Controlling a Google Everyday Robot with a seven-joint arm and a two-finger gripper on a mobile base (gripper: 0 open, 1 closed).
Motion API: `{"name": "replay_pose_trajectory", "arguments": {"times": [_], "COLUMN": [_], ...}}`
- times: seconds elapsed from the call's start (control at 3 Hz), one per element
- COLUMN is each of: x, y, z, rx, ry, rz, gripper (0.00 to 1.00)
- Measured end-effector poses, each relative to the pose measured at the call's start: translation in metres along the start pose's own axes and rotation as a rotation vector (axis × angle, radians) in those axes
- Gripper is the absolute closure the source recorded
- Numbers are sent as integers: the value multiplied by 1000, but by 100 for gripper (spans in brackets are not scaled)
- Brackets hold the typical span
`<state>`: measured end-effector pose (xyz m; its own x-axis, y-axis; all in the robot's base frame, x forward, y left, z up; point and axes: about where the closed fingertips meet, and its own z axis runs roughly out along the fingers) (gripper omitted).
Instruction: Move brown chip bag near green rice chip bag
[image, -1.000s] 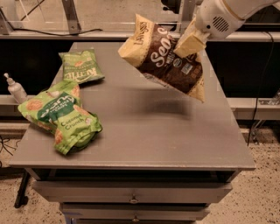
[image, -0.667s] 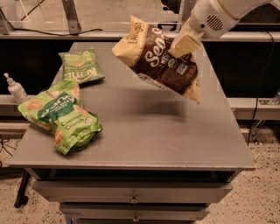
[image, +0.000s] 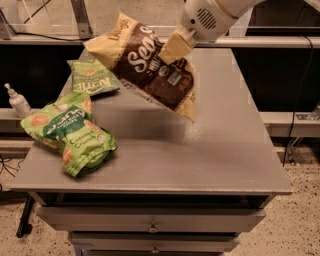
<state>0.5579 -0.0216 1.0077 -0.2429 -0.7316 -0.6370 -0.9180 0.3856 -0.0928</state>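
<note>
Nearest, at the front-left of the desk (image: 210, 165): green rice chip bag (image: 70, 132), lying flat. Farther back, above mid-desk: brown chip bag (image: 150, 70), hanging clear of the surface, long axis slanting from upper left to lower right. Pinched near its upper edge by the hand (image: 177, 44), clamped on it from the right. Goal down-left and nearer the front from there, so probably calls for a leftward, forward carry, then a descent. Against 1 second ago: carried noticeably further left, tilt much the same.
</note>
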Motion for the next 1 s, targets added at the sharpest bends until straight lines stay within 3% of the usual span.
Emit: {"name": "replay_pose_trajectory", "arguments": {"times": [0.67, 1.0], "x": [-22, -18], "y": [46, 60], "z": [27, 51], "rx": [-15, -26], "ry": [25, 54], "rz": [85, 117], "gripper": [100, 100]}}
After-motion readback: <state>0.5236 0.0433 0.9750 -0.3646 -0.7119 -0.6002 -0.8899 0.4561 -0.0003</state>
